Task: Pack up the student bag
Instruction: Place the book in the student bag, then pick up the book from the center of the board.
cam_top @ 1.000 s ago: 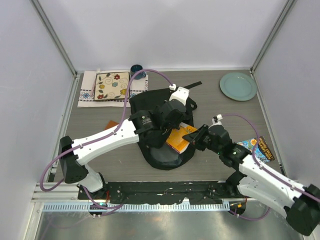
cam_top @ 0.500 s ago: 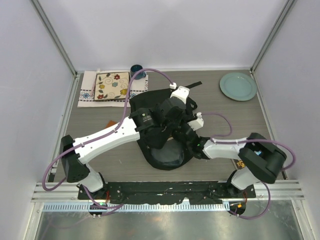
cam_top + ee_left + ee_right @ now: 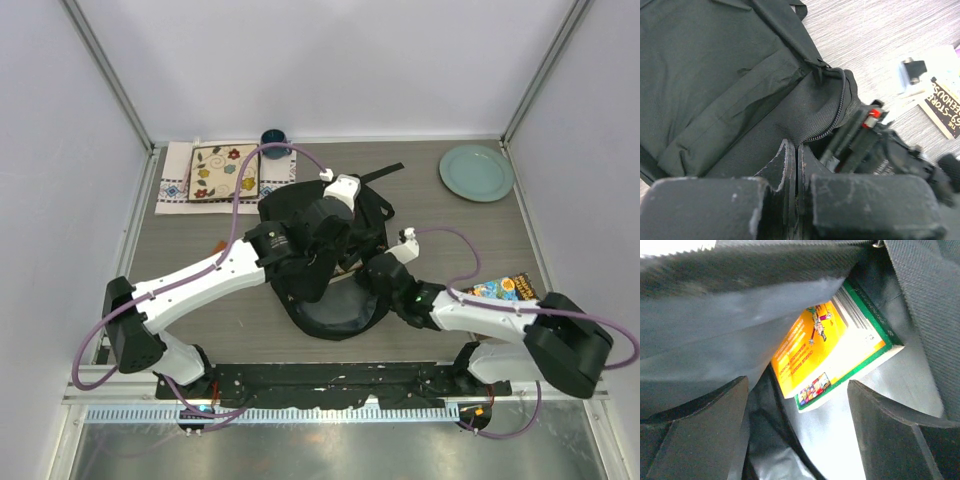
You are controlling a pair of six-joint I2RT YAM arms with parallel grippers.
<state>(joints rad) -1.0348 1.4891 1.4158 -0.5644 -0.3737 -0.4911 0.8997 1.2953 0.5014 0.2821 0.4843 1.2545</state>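
Note:
The student bag [image 3: 330, 215] is a big black backpack lying mid-table. My left gripper [image 3: 322, 238] is shut on the zip edge of its opening [image 3: 832, 125], its fingertips [image 3: 785, 155] pressed together on the fabric and holding the mouth up. My right gripper [image 3: 374, 276] reaches into that mouth. In the right wrist view it [image 3: 797, 390] stands open, with nothing between its fingers. A yellow book with a green border [image 3: 832, 347] lies loose on the bag's grey lining [image 3: 840, 440], just beyond the fingertips and under the black flap [image 3: 755, 270].
A teal plate [image 3: 476, 172] sits at the back right. A flowered tile on a cloth [image 3: 224, 172] and a dark blue cup [image 3: 274, 139] are at the back left. A colourful packet [image 3: 508, 287] lies right of the bag, and an orange item [image 3: 222, 247] to its left.
My right gripper carried the yellow book from the bag's right side into the opening, then opened and let it go. The left gripper shifted slightly left, still holding the bag's edge.

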